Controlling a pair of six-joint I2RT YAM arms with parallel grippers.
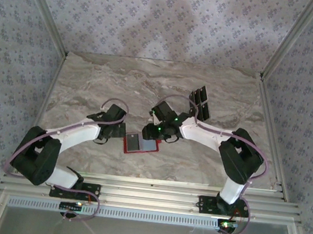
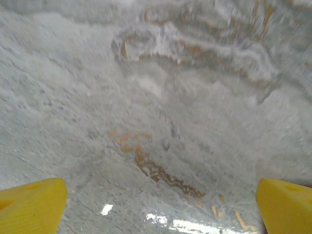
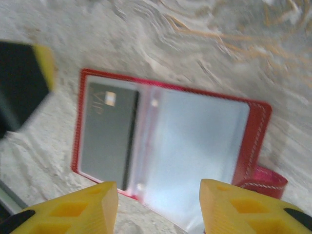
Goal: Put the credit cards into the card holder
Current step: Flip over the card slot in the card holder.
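Marble table carries the card holder, which lies spread flat near the middle of the near side, between your two pincers. Your left arm folds back at its elbow over the near left corner. Its white forearm then reaches up and to the right, so the left pincer sits just beside the holder's left edge. In the left wrist view that pincer is released, its yellow fingertips spread wide over bare stone with nothing between them.

Your right arm rises to a dark elbow on the right and stretches its forearm leftward across the table. The wrist bends down, so the right pincer hangs over the far right part of the holder. From the right wrist you see this pincer released too, with both yellow fingers apart and grasping nothing. The holder lies below them.

One black card with a small pale mark already sits in the holder's left clear pocket. The right pocket looks greyish and bare, and the red snap tab sticks out at the right. The remaining credit cards lie in a small dark cluster farther back and to the right, well apart from the holder, close to your right forearm.
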